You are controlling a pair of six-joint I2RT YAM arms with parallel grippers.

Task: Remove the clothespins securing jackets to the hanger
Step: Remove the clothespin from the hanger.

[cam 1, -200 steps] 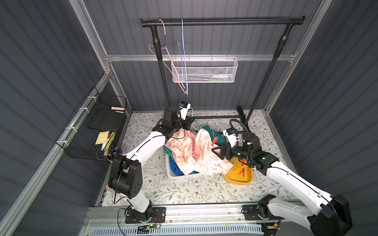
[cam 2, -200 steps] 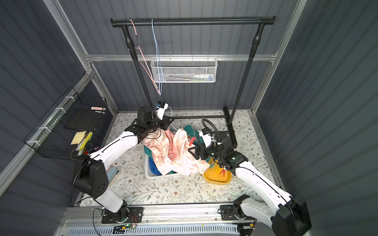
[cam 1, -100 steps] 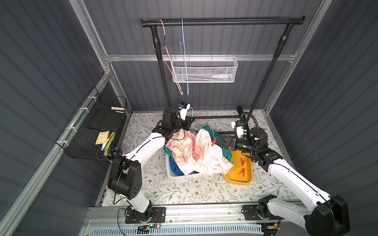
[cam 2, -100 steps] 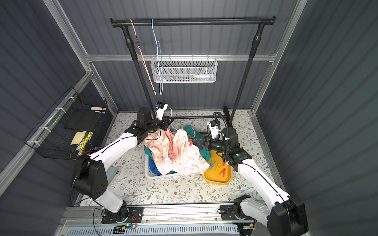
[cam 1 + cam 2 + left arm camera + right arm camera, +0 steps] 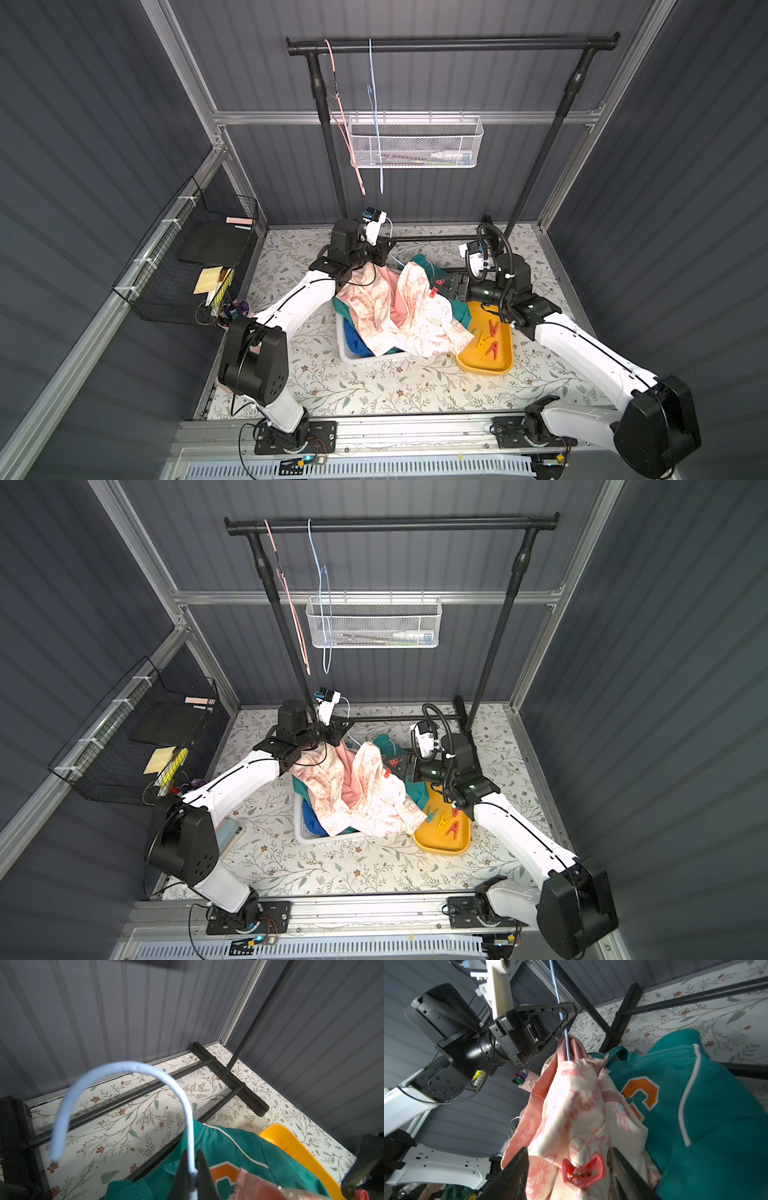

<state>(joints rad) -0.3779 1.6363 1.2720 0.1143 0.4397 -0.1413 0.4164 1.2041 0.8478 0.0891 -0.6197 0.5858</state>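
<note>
In both top views the cream jacket [image 5: 395,307] lies heaped, with a red clothespin [image 5: 433,292] clipped on it. Left wrist: the left gripper [image 5: 192,1157] is clamped on the pale hanger [image 5: 124,1066]. Right wrist: the right gripper [image 5: 568,1153] has its fingers apart on either side of the clothespin, not touching it.

orange letter "c" on the teal jacket [image 5: 716,1105]; pink "the gre…" on the cream jacket [image 5: 581,1118]

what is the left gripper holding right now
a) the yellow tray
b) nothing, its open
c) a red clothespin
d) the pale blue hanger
d: the left wrist view shows the left gripper shut on the thin neck of the pale blue hanger, whose hook curves up beyond the fingers.
</note>
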